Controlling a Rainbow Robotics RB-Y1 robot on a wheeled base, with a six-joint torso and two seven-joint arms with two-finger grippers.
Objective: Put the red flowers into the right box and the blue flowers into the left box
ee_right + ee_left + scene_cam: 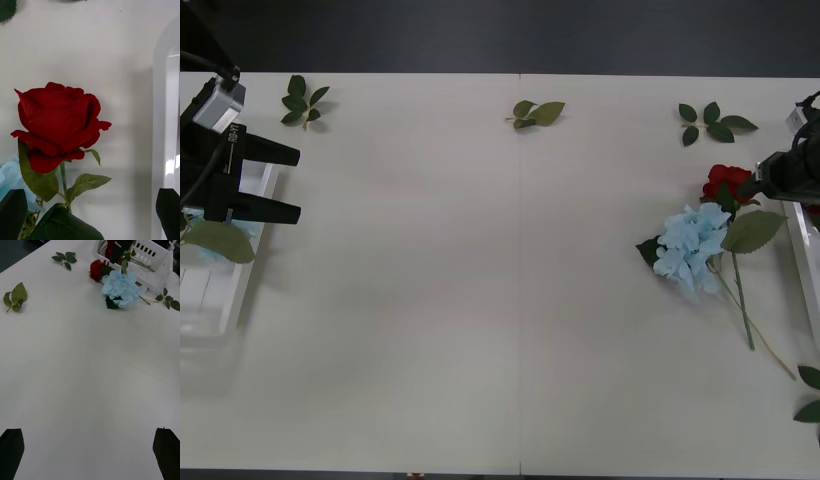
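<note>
**One rose and one hydrangea lie on the table, both grippers have spread fingers**

The right gripper (758, 186) is at the right edge of the table (480, 300), just beside the red rose (725, 183). In the right wrist view its two black fingers (13, 212) stand at the two lower corners, wide apart, and they hold nothing. The rose bloom (58, 125) is in front of them, with its green stem and leaves between the fingers. The white rim of the right box (163, 112) is near the rose on one side. In the front view this box (802, 260) is at the right edge, only partly seen.

The blue hydrangea (692, 248) lies on the table just beside the rose, touching it or almost touching; I cannot tell which. The stems of the flowers run toward the near right corner of the table. In the left wrist view the hydrangea (120, 288) and the rose (97, 270) lie before the slotted wall of the right box (152, 258).

The left gripper (285, 182) is at the left edge of the table, over the left box (230, 290). Its fingers (11, 452) are spread and empty. A large green leaf (220, 240) is seen at this box.

Three small leaf sprigs (304, 100) lie along the far side of the table, well apart from each other.
</note>
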